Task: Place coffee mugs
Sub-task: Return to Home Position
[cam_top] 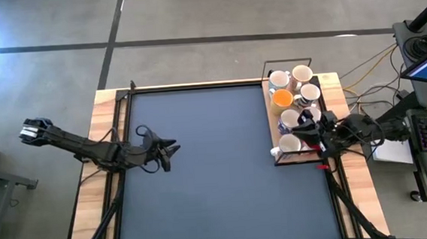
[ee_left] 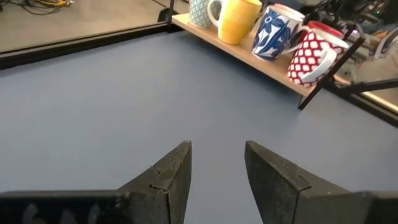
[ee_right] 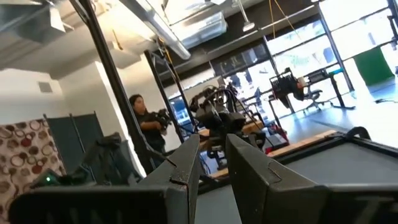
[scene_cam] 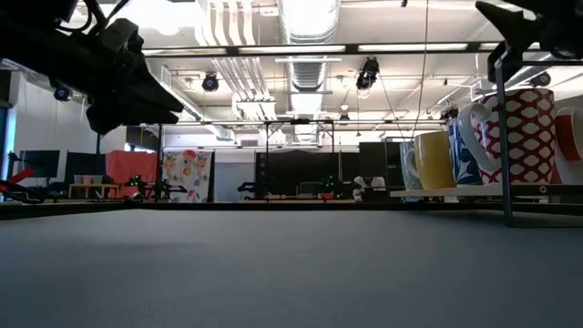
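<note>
I see a grey concrete floor with dark seams, ceiling ducts, strip lights, windows and a floral screen.

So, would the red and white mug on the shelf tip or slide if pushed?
The red and white mug looks glazed ceramic: probably rigid, slippery, breakable. Broad-based, it would likely slide, not tip. It stands at the shelf end, so a push might drop it.
</note>
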You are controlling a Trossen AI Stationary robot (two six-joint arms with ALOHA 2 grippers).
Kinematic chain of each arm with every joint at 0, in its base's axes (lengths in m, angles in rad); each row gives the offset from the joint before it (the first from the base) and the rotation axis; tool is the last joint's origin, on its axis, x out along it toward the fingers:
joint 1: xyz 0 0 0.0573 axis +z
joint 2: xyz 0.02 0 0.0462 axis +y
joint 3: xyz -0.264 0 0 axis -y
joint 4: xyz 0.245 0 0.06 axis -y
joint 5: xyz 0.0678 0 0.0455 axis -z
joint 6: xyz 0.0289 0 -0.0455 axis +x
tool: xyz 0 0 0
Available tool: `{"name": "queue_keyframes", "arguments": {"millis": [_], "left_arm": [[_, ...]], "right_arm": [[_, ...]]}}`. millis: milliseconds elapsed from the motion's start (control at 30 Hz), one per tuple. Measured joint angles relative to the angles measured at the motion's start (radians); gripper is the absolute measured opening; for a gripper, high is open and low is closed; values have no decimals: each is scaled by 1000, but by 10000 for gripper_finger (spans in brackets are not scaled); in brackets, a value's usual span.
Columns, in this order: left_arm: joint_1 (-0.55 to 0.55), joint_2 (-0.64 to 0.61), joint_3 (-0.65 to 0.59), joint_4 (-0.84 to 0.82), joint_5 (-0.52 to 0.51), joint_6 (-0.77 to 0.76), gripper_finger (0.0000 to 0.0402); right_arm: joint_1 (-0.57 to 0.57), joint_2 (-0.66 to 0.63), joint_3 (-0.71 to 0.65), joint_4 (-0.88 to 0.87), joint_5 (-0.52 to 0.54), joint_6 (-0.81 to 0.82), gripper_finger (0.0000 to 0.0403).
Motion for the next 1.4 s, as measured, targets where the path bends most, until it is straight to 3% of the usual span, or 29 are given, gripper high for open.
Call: {"name": "queue_keyframes", "arguments": {"millis": [300,1100,1400], "left_arm": [[0,44,0,0,0,-4,132],[0,148,0,0,14,24,132],[0,146,0,0,146,71,132]], "right_arm": [[0,4,-102,174,0,41,68],[0,5,-102,159,0,33,68],[0,5,-102,160,0,33,68]]}}
